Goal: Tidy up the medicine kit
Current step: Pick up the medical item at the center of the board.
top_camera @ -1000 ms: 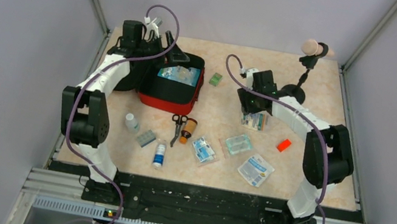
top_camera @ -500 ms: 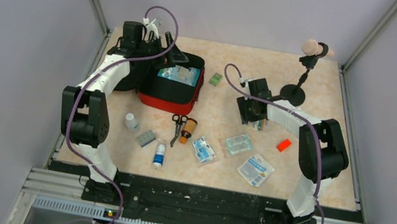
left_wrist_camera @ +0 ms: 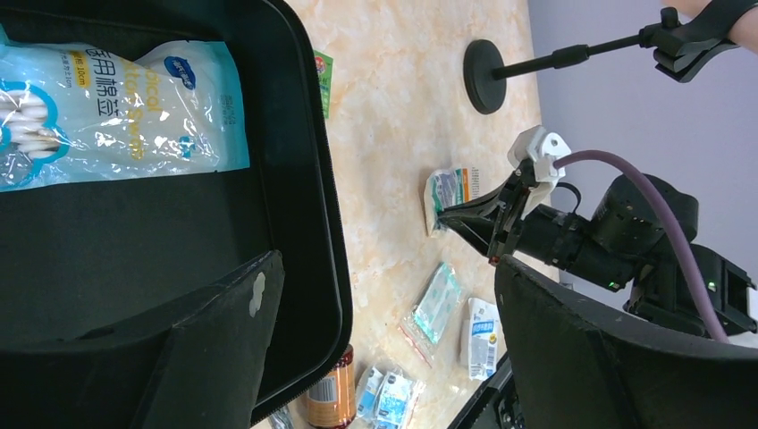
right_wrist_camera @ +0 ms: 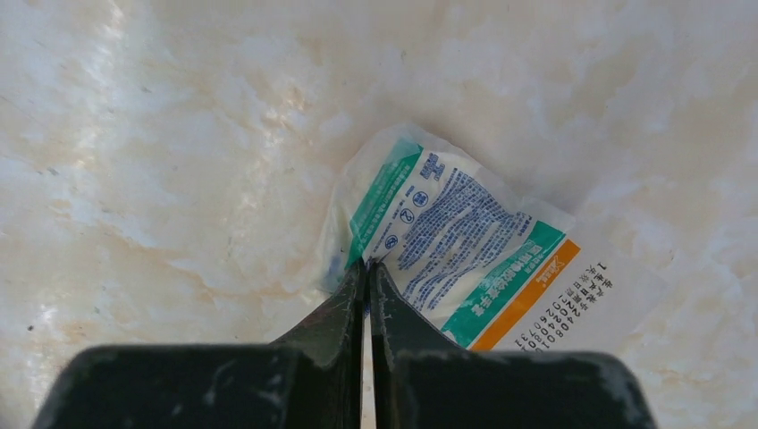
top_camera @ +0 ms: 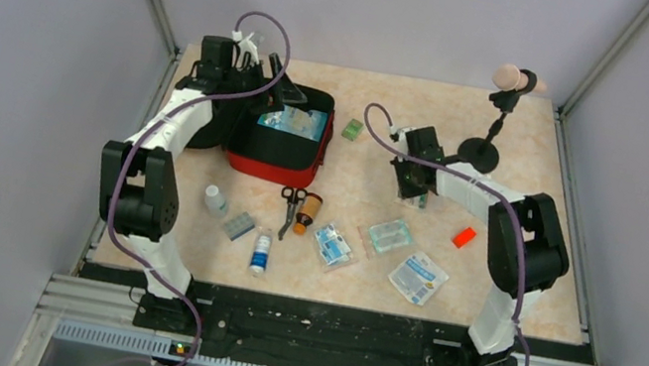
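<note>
The medicine kit (top_camera: 272, 170) lies open at the back left, red outside with black lining (left_wrist_camera: 134, 241). A bag of cotton swabs (top_camera: 291, 121) (left_wrist_camera: 107, 107) rests inside it. My left gripper (top_camera: 280, 83) (left_wrist_camera: 384, 264) hovers open over the back part of the kit, holding nothing. Right of centre, my right gripper (top_camera: 415, 191) (right_wrist_camera: 366, 265) points down at the table. It is shut on the crumpled near edge of a green and white packet (right_wrist_camera: 465, 241) (left_wrist_camera: 447, 188), which lies on the tabletop.
A microphone stand (top_camera: 480, 150) stands just behind the right arm. Loose on the table are a green box (top_camera: 352, 129), scissors (top_camera: 291, 207), an amber bottle (top_camera: 308, 210), two white bottles (top_camera: 215, 199) (top_camera: 261, 252), a blister pack (top_camera: 238, 225), several packets (top_camera: 389, 236) and an orange-red block (top_camera: 464, 236).
My right gripper has come down and toward the front onto the packet and its jaws have shut on the packet's edge. The left arm has stayed still.
</note>
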